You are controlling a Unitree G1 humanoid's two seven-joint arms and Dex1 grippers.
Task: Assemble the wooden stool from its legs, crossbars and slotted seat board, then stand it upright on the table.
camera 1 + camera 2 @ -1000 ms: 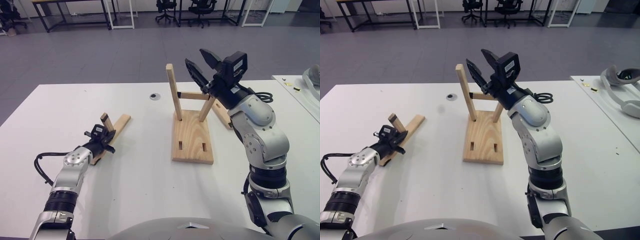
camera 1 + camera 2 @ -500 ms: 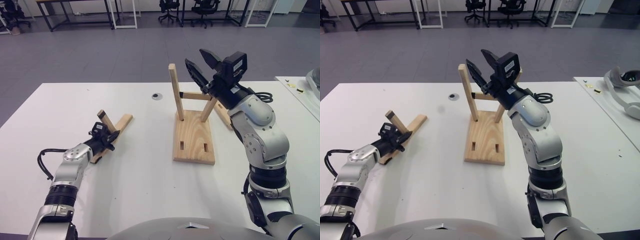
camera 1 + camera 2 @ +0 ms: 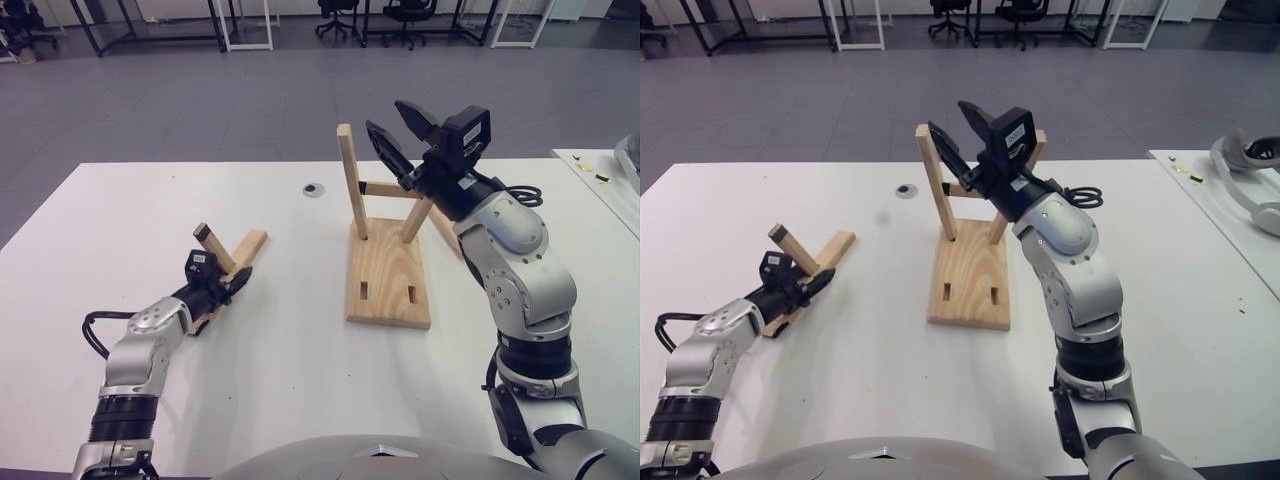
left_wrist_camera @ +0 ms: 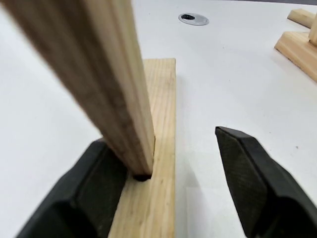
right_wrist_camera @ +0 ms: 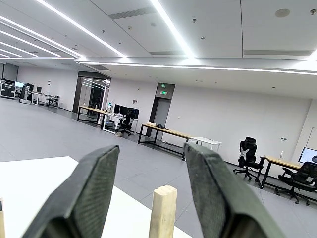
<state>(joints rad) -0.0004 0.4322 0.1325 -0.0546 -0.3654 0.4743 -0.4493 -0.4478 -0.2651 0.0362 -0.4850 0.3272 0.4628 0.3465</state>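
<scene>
The slotted seat board [image 3: 388,285] lies flat at the table's middle. Two legs [image 3: 349,180] joined by a crossbar [image 3: 388,190] stand upright in its far end. My right gripper [image 3: 388,117] hangs open above the crossbar, and a leg top [image 5: 162,210] shows beyond its fingers [image 5: 94,198]. A second leg-and-crossbar piece [image 3: 240,255] lies on the table at the left, with a short stub [image 4: 99,74] sticking up from it. My left gripper [image 4: 163,141] is open astride this piece, one finger [image 4: 94,188] against the stub and the other apart from the wood.
Another wooden piece [image 3: 443,228] lies behind the right arm. A round grommet [image 3: 314,190] sits in the table's far middle. A second table with a white headset [image 3: 1250,175] stands at the right. Bare tabletop [image 3: 280,350] lies in front of the board.
My left forearm has swung nearer and to the right while its gripper stays at the lying leg piece. The right arm holds almost still. The head camera has shifted slightly.
</scene>
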